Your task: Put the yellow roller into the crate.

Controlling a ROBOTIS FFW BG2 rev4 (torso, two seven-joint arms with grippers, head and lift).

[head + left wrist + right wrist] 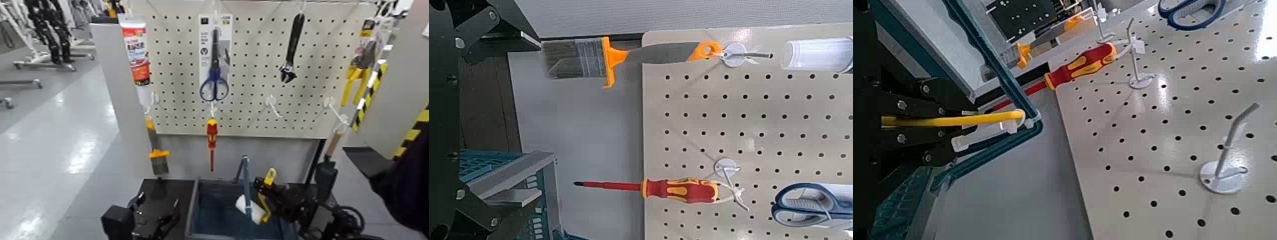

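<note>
Head view, right end effector (267,186) pinching the yellow roller (258,207) above the crate (198,214), left spread.

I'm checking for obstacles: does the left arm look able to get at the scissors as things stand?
Probably: nothing visible stands before the scissors, though reach is uncertain.

From the hanging screwdriver (679,189), with scissors (814,207) taken as twelve o'clock, the brush (579,58) is seen towards nine, the crate (527,185) towards six.
</note>
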